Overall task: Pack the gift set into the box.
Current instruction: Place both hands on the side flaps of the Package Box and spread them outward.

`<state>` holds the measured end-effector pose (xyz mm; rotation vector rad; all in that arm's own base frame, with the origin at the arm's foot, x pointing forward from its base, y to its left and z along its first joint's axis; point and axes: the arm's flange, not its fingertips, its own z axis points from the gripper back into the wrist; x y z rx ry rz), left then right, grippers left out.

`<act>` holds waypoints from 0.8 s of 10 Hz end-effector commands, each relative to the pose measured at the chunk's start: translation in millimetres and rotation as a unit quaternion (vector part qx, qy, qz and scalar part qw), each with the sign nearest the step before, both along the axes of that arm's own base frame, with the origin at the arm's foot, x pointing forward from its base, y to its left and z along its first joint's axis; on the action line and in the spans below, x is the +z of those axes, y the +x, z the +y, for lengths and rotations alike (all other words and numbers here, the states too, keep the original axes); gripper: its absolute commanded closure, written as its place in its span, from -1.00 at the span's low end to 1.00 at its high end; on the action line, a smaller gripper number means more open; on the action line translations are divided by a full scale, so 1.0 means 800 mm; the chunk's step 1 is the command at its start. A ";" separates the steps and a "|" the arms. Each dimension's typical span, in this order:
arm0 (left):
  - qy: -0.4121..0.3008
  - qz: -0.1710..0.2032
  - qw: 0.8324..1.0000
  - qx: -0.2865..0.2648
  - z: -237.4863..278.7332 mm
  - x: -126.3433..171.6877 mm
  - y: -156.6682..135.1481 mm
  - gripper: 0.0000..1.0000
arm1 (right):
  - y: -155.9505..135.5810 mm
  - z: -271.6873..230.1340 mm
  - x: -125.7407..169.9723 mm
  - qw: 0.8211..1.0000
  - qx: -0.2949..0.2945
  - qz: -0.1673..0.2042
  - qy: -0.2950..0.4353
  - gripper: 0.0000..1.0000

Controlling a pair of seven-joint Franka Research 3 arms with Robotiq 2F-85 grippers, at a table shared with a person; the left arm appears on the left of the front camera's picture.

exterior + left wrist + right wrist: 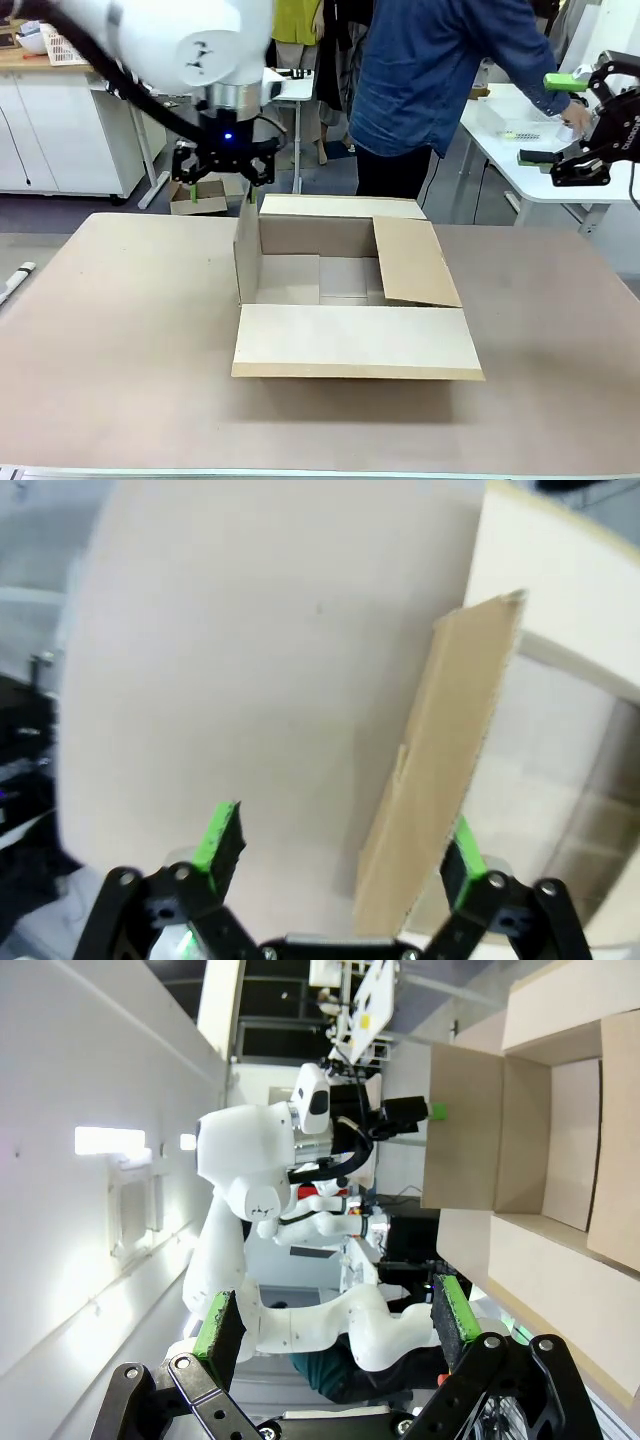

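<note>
Step in hand: preparing the box (350, 340). Packing proper has not begun. The box sits mid-table with its near and far flaps laid outward. Its left flap (247, 255) stands upright and its right flap (412, 262) slopes inward over part of the opening. Nothing can be seen inside.

Left gripper (224, 185): poised over the top edge of the left flap. In the wrist view the fingers are spread wide with the flap's edge (440, 770) between them. The edge lies well apart from one pad and close against the other pad (462, 858). I cannot tell whether it touches. The gripper has hold of nothing.

Right gripper (550, 120): raised at the table's right side, fingers wide apart, empty.

A shallow pale tray (505, 128) rests on a white side table (490, 160), just beside the person's hand (577, 118) and well apart from the box. I judge it to be the gift set, though its contents are too small to make out.

Next move, in my judgement: press or pinch the left flap outward and clear the right flap. The opening must be fully free before the tray comes across.
</note>
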<state>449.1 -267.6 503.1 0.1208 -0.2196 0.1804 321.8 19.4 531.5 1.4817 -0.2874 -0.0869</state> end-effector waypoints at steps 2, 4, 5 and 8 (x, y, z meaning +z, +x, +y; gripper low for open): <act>-0.055 0.010 0.998 0.003 0.075 -0.013 -0.023 -1.00 | 0.002 0.004 0.002 1.000 0.000 -0.007 0.011 -1.00; -0.100 0.017 0.995 -0.014 0.104 -0.021 -0.029 -1.00 | 0.002 0.004 0.002 1.000 0.000 -0.007 0.011 -1.00; -0.146 0.038 0.987 -0.061 0.115 -0.041 -0.030 -1.00 | 0.002 0.004 0.002 1.000 0.000 -0.007 0.011 -1.00; -0.288 0.077 0.941 -0.157 0.145 -0.095 -0.031 -1.00 | 0.002 0.004 0.002 1.000 0.000 -0.007 0.011 -1.00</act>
